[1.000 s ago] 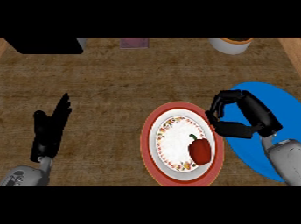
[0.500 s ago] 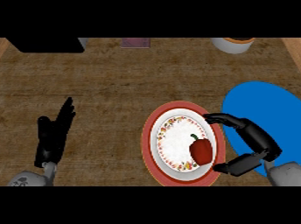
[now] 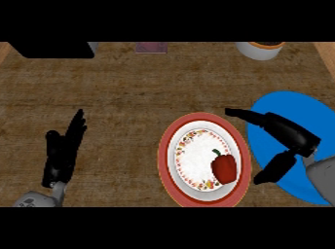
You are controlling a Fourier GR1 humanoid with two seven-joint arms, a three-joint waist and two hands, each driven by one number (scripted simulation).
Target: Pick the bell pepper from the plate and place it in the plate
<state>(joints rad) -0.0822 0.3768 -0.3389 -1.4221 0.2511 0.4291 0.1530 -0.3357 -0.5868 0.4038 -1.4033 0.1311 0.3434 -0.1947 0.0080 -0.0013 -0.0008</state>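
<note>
A: Any writing? Where is the pepper?
B: None legible. The red bell pepper point(image 3: 224, 168) lies on the red-rimmed plate point(image 3: 172, 146), lower centre.
A: Hands?
B: The right hand point(image 3: 289, 138) has spread wider beside it, over the blue plate point(image 3: 300, 104); the left hand point(image 3: 63, 153) rests straight-fingered, lower left.

Two forearms entered from the lower edge, each a smooth, rounded grey shell ending in a black hand. The left hand point(image 3: 63, 151) was matte black, with slender segmented fingers and a shorter thumb. The right hand point(image 3: 289, 138) was equally black, its thicker finger and thumb segments meeting the grey wrist casing.
</note>
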